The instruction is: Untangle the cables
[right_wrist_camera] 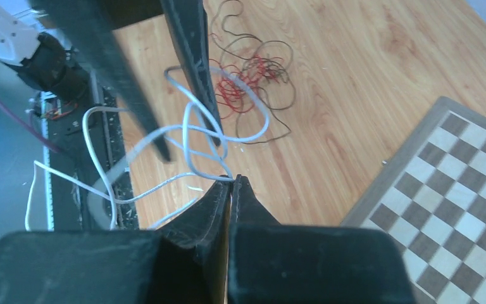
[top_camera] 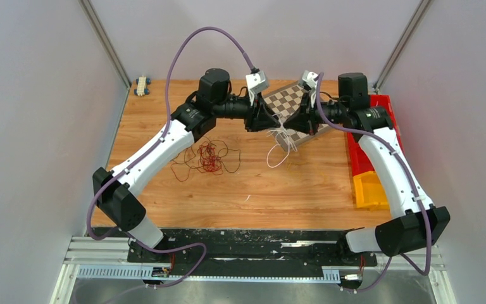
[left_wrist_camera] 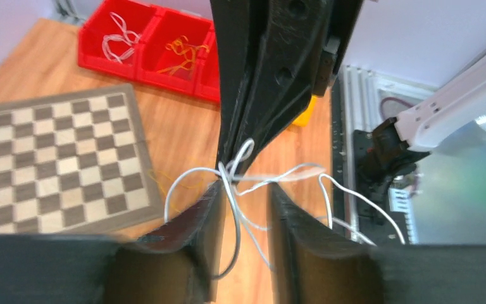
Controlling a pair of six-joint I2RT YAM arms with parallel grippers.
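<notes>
My right end effector (right_wrist_camera: 231, 182) is clamped on the white cable (right_wrist_camera: 193, 136) at its tip, holding the knot above the bench (right_wrist_camera: 354, 63) so loops hang free; my left end effector (left_wrist_camera: 243, 202), facing it, stands parted around the same strand. The red and brown cables (right_wrist_camera: 253, 73) lie beyond it.

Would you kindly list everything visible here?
white cable: apparently one, white, between both grippers
cable tangle: one, red and dark brown, table left of centre
spare white cable: one, white, in red bin
yellow-orange cable: one, yellow-orange, next red bin
checkerboard: one, brown and cream, far table centre
red bins: one row, red, right table edge
yellow bin: one, yellow, beside red row
table: one, wood brown, beneath all
left gripper: one, black, open around white cable
right gripper: one, black, shut on white cable
</notes>
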